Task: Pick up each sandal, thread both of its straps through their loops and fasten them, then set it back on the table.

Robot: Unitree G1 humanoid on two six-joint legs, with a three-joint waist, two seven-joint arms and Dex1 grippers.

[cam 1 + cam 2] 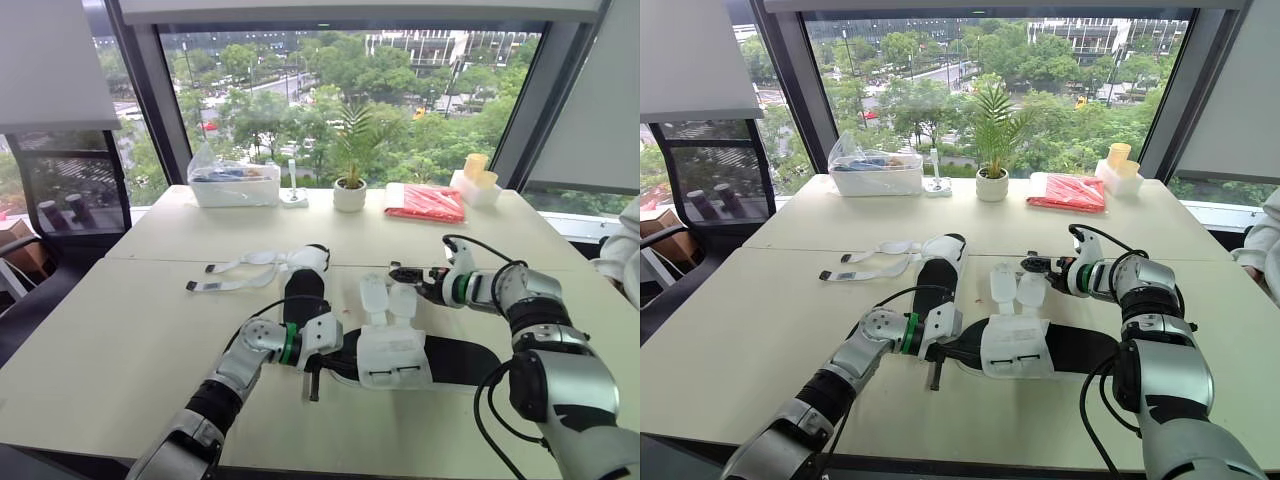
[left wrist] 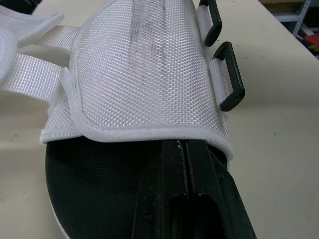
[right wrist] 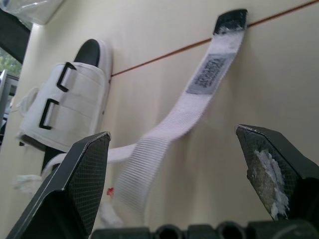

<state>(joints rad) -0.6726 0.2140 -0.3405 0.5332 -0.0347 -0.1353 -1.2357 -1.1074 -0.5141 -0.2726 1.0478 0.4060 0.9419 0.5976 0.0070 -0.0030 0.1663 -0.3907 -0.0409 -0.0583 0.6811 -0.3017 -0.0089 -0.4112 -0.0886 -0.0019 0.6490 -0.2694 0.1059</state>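
One strap (image 3: 185, 113) carries a grey, unreadable label (image 3: 209, 73).

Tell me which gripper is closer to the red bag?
Right. The right gripper is by the near sandal's straps, on the side toward the red bag. The left gripper is at that sandal's left end, closer to the robot.

The near sandal (image 1: 393, 358) and far sandal (image 1: 304, 285) lie unfastened, seemingly flat.
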